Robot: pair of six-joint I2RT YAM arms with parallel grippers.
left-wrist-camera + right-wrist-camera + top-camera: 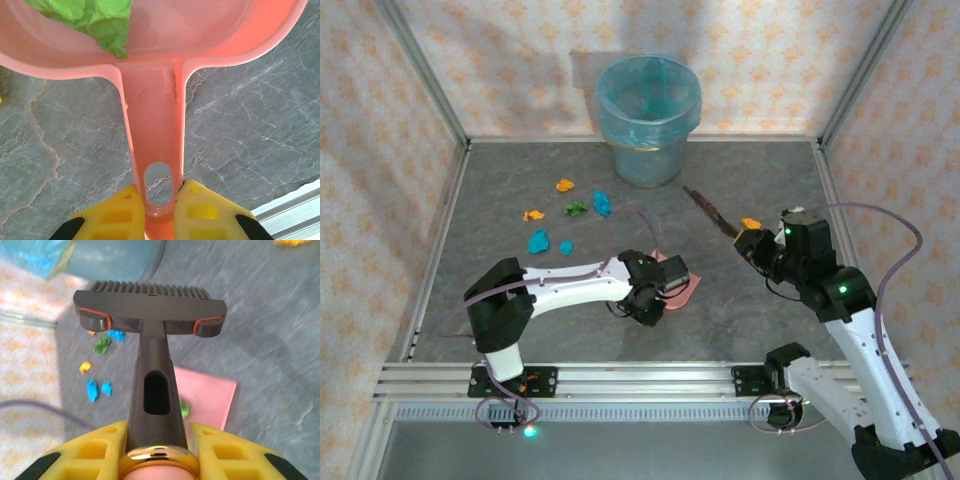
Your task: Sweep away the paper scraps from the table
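Paper scraps [538, 241] lie scattered; your right tool [157, 440] grips the brush [150, 305], left tool [159, 195] the dustpan [150, 125] by its handle, so a hard sweep could flick them past it.

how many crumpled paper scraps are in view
8 crumpled paper scraps. Six left of centre: two orange, one green, three blue. One orange at right. One green inside the pink plastic dustpan. More may be hidden.

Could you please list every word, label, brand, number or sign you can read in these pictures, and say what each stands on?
None can be read.
The handle of the pink dustpan bears only a faint moulded arc, no letters.
The brush, the bin and the wallpaper show no legible print.
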